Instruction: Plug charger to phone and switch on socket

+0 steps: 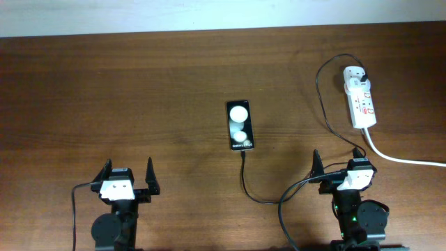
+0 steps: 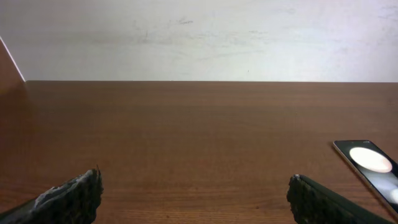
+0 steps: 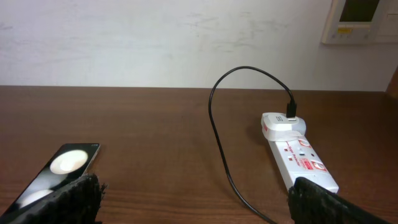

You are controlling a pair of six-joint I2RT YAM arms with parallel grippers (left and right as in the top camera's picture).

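The black phone (image 1: 240, 126) lies flat mid-table, its glossy face showing two white round spots; it also shows in the left wrist view (image 2: 372, 165) and the right wrist view (image 3: 55, 172). The thin black charger cable (image 1: 322, 104) runs from a plug in the far end of the white socket strip (image 1: 360, 97) in a loop down to the phone's near end, where its tip touches the phone (image 1: 243, 155). The socket also shows in the right wrist view (image 3: 297, 153), with the cable (image 3: 217, 137). My left gripper (image 1: 128, 176) and right gripper (image 1: 339, 166) are open and empty near the front edge.
The socket's thick white cord (image 1: 404, 159) runs off the right edge of the table. A white wall (image 2: 199, 37) stands behind the table's far edge. A wall panel (image 3: 360, 18) hangs at the upper right.
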